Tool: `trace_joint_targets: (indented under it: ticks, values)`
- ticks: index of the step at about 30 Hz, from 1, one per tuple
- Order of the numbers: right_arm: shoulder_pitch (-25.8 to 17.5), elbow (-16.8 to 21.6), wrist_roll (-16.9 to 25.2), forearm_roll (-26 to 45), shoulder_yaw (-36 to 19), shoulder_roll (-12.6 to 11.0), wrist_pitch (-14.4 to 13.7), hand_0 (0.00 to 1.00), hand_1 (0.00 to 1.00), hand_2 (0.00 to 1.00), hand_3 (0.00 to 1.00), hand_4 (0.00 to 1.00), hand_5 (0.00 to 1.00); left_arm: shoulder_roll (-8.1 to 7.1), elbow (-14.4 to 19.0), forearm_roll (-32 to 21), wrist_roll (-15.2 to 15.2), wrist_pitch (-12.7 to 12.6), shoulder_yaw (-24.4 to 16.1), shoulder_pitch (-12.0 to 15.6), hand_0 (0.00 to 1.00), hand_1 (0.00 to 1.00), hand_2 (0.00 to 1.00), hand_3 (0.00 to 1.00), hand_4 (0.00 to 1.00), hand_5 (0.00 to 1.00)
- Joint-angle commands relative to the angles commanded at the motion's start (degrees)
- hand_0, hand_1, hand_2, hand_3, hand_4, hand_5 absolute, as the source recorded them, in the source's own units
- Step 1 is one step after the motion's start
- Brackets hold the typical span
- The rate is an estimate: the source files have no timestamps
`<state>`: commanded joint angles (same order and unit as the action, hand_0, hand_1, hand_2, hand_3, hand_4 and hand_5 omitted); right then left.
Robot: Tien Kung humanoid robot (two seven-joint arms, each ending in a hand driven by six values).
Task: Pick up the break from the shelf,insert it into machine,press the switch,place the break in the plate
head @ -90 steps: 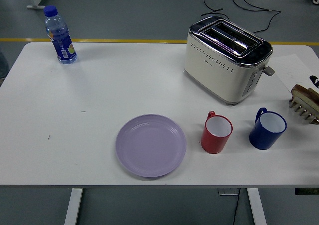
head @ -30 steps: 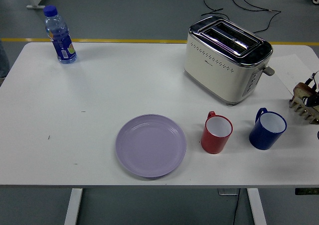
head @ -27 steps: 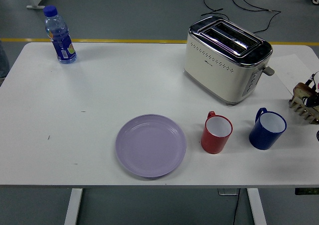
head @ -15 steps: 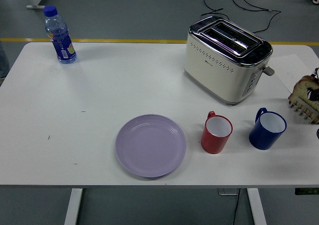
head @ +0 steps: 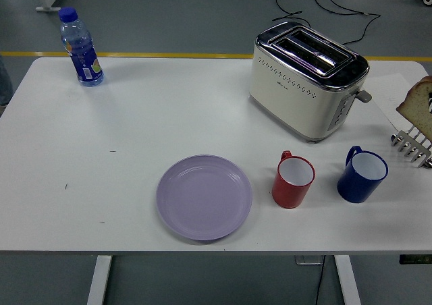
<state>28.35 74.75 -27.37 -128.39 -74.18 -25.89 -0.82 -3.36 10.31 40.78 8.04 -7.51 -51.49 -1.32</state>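
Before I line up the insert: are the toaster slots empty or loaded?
Empty. Both slots of the toaster show open dark gaps, nothing sticking up. The bread is up above the rack at the right edge.

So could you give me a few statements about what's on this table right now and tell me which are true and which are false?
1. The purple plate has nothing on it. True.
2. A bread slice already sits in the toaster. False: the slots look empty; the slice is at the right edge, above the rack.
3. The red mug stands between the plate and the blue mug. True.
4. The water bottle lies on its side. False: it stands upright at the far left corner.
5. The blue mug touches the toaster. False: they stand apart.
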Motion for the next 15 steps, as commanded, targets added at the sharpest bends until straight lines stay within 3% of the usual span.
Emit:
trace_joint_targets:
  ticks: [7, 8, 15]
  values:
    - [3.3, 6.4, 0.2, 2.9, -1.6, -4.0, -0.2, 0.212, 0.263, 0.354, 0.420, 0.353, 0.002, -0.20, 0.0, -0.1, 0.0, 0.0, 0.2, -0.1, 0.688, 0.641, 0.698, 0.718, 0.462, 0.998]
    - [4.1, 7.3, 0.2, 2.9, -1.9, -4.3, -0.5, 0.145, 0.215, 0.321, 0.421, 0.338, 0.002, -0.23, 0.0, -0.2, 0.0, 0.0, 0.3, -0.2, 0.690, 0.637, 0.698, 0.718, 0.462, 0.998]
    - [9.2, 11.2, 0.4, 2.3, -2.3, -4.6, -2.3, 0.116, 0.187, 0.305, 0.417, 0.309, 0.002, -0.23, 0.0, -1.0, -0.1, -0.2, 0.8, -0.5, 0.691, 0.637, 0.697, 0.718, 0.461, 0.998]
